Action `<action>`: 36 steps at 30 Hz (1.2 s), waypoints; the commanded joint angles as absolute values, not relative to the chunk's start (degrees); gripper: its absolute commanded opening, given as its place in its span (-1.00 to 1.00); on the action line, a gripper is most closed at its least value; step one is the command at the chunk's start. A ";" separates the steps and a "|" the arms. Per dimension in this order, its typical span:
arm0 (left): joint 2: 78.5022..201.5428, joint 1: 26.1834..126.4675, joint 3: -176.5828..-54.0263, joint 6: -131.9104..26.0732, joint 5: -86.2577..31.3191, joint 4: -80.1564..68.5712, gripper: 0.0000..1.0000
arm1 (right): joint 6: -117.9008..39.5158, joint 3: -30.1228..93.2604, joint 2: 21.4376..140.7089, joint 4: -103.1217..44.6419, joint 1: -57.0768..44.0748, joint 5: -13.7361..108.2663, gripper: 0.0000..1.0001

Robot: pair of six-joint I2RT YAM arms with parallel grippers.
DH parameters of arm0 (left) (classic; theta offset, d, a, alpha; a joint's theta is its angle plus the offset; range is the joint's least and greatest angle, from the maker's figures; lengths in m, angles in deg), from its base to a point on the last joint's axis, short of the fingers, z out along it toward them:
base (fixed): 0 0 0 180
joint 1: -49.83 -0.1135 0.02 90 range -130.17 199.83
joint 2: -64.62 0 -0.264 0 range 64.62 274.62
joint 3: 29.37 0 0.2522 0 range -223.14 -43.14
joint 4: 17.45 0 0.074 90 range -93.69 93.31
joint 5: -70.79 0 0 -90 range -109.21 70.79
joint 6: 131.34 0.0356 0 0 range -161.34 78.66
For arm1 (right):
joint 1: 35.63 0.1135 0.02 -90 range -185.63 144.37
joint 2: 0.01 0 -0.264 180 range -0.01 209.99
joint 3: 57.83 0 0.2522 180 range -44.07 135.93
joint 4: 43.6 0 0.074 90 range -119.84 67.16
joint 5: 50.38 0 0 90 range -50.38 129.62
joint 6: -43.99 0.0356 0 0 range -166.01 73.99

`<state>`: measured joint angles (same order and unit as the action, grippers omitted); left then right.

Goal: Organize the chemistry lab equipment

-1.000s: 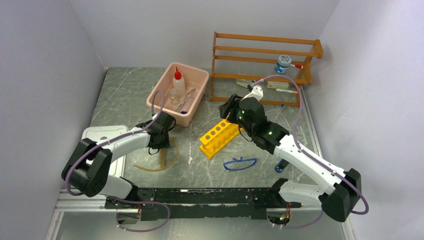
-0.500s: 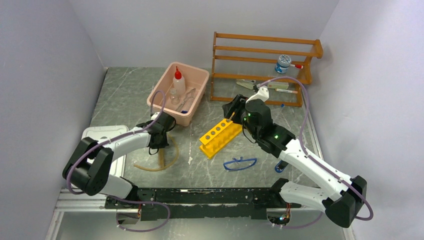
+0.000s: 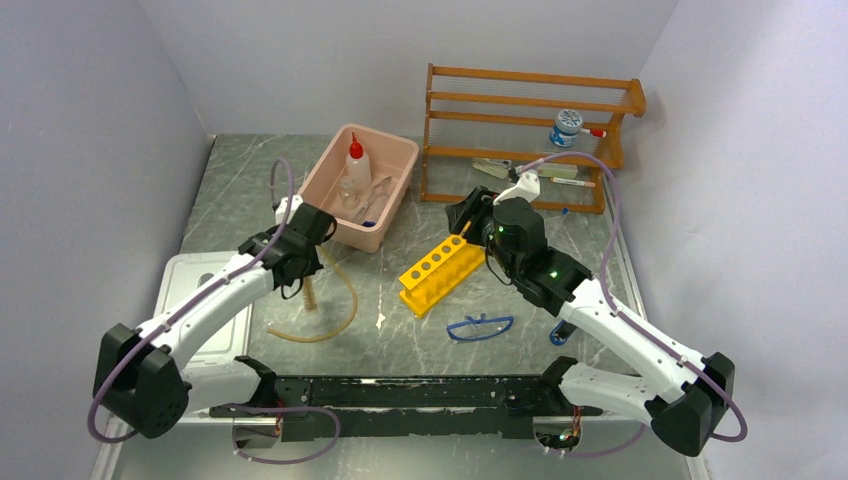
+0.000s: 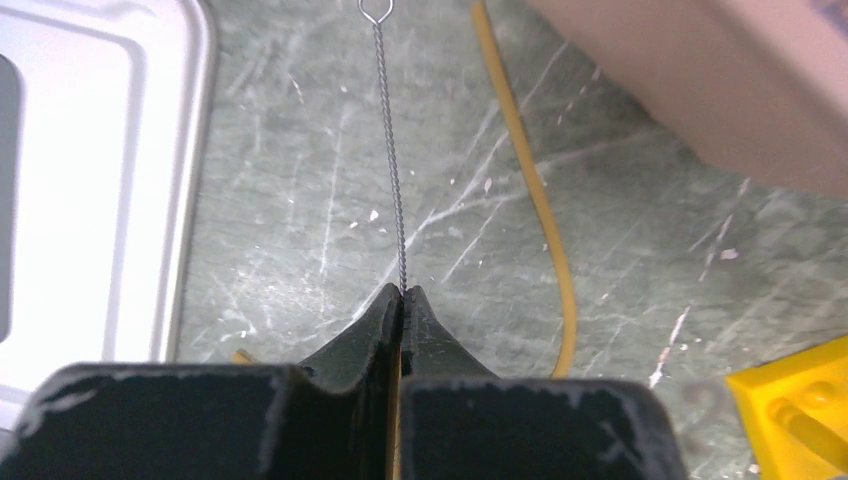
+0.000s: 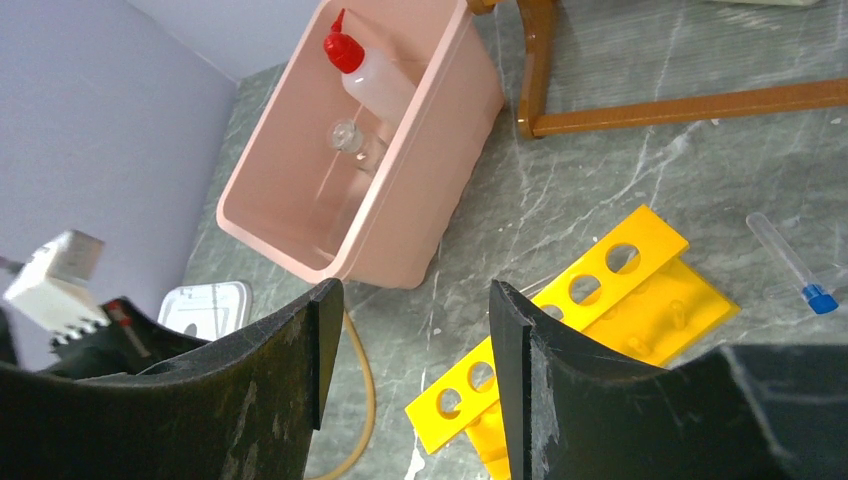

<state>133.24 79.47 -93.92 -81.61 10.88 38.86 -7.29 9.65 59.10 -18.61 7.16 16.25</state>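
My left gripper (image 3: 300, 262) (image 4: 403, 292) is shut on a thin twisted wire stem (image 4: 390, 150) with a loop at its far end, held above the tan tubing (image 3: 335, 318) (image 4: 530, 170). My right gripper (image 3: 462, 215) (image 5: 410, 300) is open and empty above the yellow holed rack (image 3: 438, 273) (image 5: 560, 330). The red-capped squeeze bottle (image 3: 356, 165) (image 5: 375, 75), tiny clear beaker (image 5: 350, 140) and metal tongs (image 3: 375, 195) lie in the pink tub (image 3: 395, 160). Blue-framed goggles (image 3: 480, 326) lie near the front. A blue-capped tube (image 5: 790, 262) lies right of the rack.
The tub's white lid (image 3: 195, 270) (image 4: 90, 150) lies at the left front. The wooden shelf rack (image 3: 530, 100) stands at the back right with a round blue-lidded jar (image 3: 569, 127) and small items on it. Grey walls close in both sides.
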 commanded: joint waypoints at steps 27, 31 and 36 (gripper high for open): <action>168.09 78.64 -144.51 -46.76 -19.35 30.46 -0.91 | -17.10 17.81 61.59 -17.18 -1.98 9.48 0.25; 176.33 76.37 -147.69 -46.35 -21.55 30.23 -0.91 | -15.70 18.51 61.90 -16.36 -3.22 10.47 0.25; 183.03 74.27 -149.40 -44.95 -26.69 30.47 -0.91 | -14.68 18.55 62.22 -15.61 -4.36 10.92 0.26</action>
<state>180.45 76.04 -147.34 -47.05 -21.23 30.44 -15.66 17.34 62.01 -16.45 -3.29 10.98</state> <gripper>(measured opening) 0.055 0.627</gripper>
